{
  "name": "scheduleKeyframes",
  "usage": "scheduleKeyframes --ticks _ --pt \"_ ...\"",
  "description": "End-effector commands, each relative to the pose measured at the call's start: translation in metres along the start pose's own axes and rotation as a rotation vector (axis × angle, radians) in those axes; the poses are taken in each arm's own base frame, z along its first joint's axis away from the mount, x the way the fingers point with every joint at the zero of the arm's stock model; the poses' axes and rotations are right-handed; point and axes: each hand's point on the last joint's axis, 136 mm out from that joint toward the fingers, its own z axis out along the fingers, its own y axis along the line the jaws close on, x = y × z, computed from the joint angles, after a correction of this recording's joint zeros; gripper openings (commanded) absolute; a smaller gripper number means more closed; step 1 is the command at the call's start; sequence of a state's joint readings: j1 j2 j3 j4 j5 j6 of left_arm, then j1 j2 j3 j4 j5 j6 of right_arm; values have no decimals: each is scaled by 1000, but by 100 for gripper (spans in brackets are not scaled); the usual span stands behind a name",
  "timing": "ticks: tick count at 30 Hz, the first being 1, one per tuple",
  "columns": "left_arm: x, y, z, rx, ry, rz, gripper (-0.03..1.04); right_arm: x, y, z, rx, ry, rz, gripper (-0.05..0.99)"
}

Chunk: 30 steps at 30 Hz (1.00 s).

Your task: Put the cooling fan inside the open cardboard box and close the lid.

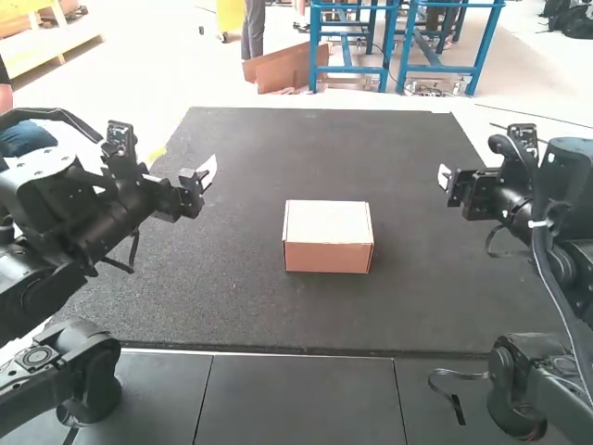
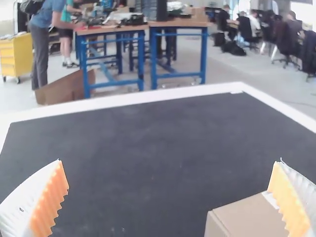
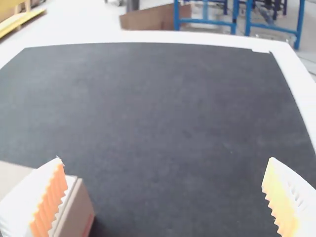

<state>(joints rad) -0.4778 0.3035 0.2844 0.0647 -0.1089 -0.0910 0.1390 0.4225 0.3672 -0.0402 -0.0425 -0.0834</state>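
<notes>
- Table (image 1: 232, 278): it's covered by a dark mat, and the task's thing sits about in the middle of it, between the 2 arms.
- Cardboard box (image 1: 328, 236): it stands flat on its base with the lid lying level on top, so it looks shut to me. I can't tell if the cooling fan is in there. The long axis runs side to side across the high view, with 1 long wall facing the high camera and the 2 short walls facing out toward each end effector. I can't make out which edge is the hinge.
- Handling, my guess: it's light, with stiff corners but walls that dent if you squeeze mid-panel. Plain card shouldn't be slippery. I'd hold it low on the short walls near the corners, or just press down on the lid near its front edge. It'd probably skate on the mat if pushed from 1 side only.
- Left end effector (image 1: 199, 176): it hovers off the box's left, well apart from it, fingers spread wide, orange pads (image 2: 49, 202) holding nothing.
- Right end effector (image 1: 449, 183): same deal on the right, fingers apart and empty.
</notes>
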Motion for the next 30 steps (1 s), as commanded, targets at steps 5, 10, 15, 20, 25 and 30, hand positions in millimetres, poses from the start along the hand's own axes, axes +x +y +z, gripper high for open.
scheduleKeyframes --ticks 5,10,15,20,25,30 --pt "-23 3 -7 -16 -102 20 96 -21 -11 -11 66 -143 -28 91" --pt "-19 5 -7 -30 -151 42 96 -29 -15 -11 90 -218 -38 91" --pt "0 7 -9 -42 -189 74 96 -13 -13 -6 78 -218 -52 91" --pt "18 4 -15 -23 -190 91 96 16 -7 1 41 -154 -55 91" --pt "39 6 -19 -27 -140 104 96 36 -6 5 29 -118 -53 91" --pt "52 13 -17 -58 -86 111 96 49 -4 7 19 -101 -54 91"
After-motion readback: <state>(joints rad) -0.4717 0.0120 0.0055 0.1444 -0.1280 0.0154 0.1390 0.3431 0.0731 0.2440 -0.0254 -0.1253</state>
